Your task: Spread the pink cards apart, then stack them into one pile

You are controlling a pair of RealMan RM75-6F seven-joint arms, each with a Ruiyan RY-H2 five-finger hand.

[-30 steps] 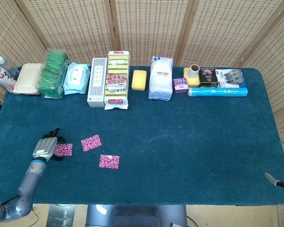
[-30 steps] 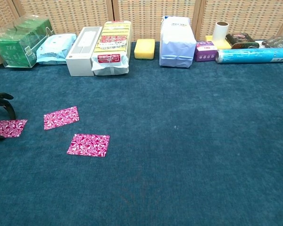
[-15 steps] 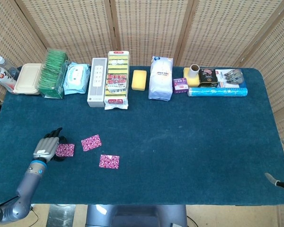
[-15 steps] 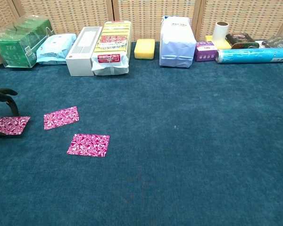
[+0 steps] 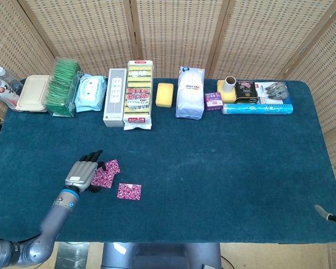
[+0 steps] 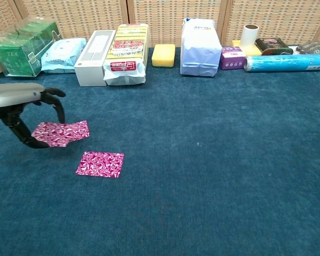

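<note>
The blue table (image 5: pixel 224 168) carries a row of packaged goods along its far edge, among them a white bag (image 5: pixel 190 93) and a yellow sponge (image 5: pixel 164 94). The left hand (image 5: pixel 83 173) sits at the near left, its fingers curved down, pinching one pink card (image 6: pixel 49 132). That card overlaps a second pink card (image 6: pixel 77 128) lying flat. A third pink card (image 6: pixel 100 164) lies flat just beside them, nearer the robot. Only a tip of the right hand (image 5: pixel 329 214) shows at the right edge; its state cannot be determined.
</note>
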